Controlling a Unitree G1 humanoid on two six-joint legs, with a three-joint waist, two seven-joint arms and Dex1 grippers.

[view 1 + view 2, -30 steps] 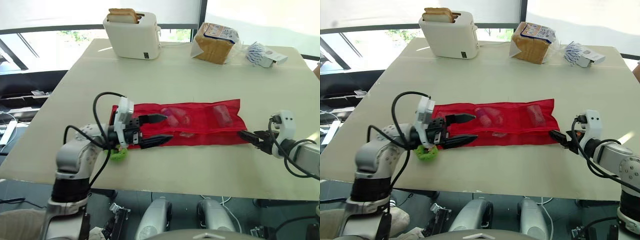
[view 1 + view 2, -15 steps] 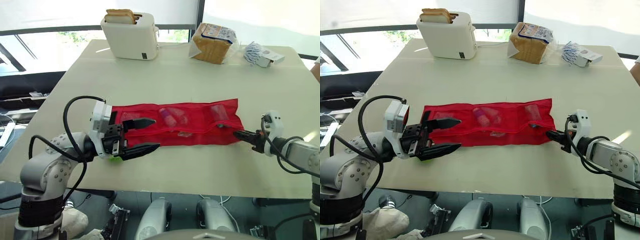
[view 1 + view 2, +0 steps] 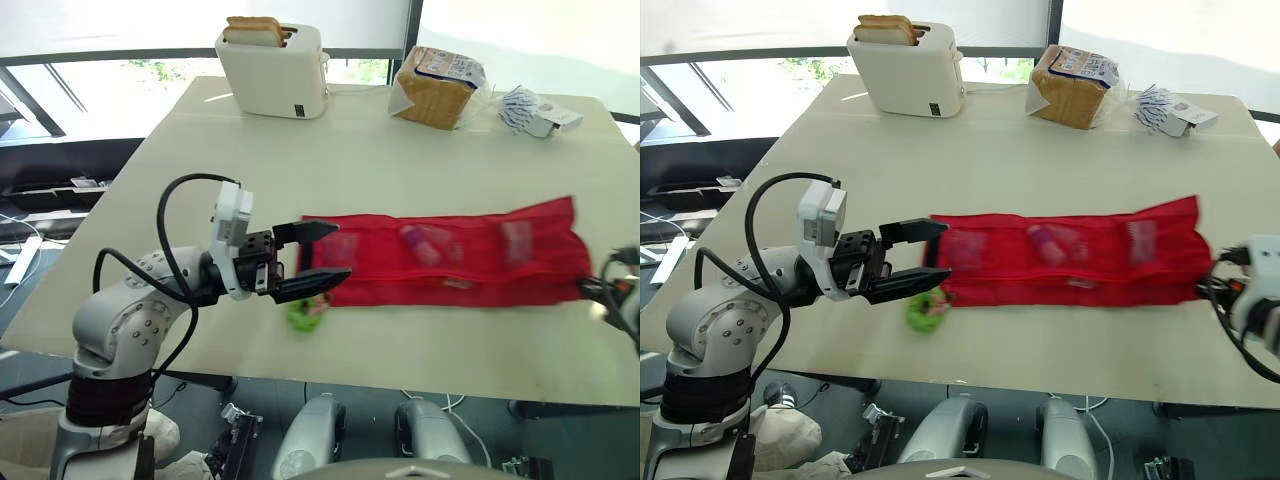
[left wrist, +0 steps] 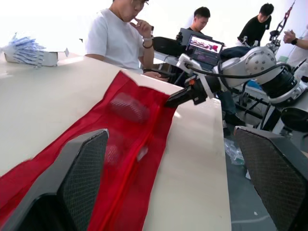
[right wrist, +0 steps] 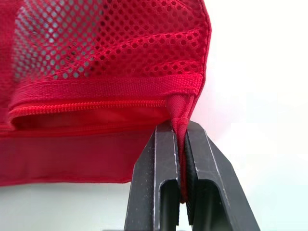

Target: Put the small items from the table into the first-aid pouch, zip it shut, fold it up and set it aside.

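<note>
Beige bench [image 3: 400, 160] by a window wall. Along its far edge stand a white toaster [image 3: 275, 68] with bread slices in its slots, a bagged bread loaf [image 3: 437, 86], and a small packet of blue-and-white sachets [image 3: 530, 108].

Left gripper [image 3: 340, 252]: well above the near left part of the bench, jaws spread wide and holding nothing, tips over the left end of the pouch.

Small green item [image 3: 308, 308]: on the bench under the lower jaw, just beside the pouch's near left corner.

First-aid pouch [image 3: 450, 265]: red mesh, lying flat and unfolded lengthwise across the near half of the bench, with pale items [image 3: 425, 240] showing through the mesh.

Right gripper [image 5: 179, 126]: at the pouch's right end, jaws clenched on the red fabric tab beside the zip.

Beyond the bench, in the left wrist view: seated people and an open laptop [image 4: 204, 46].
</note>
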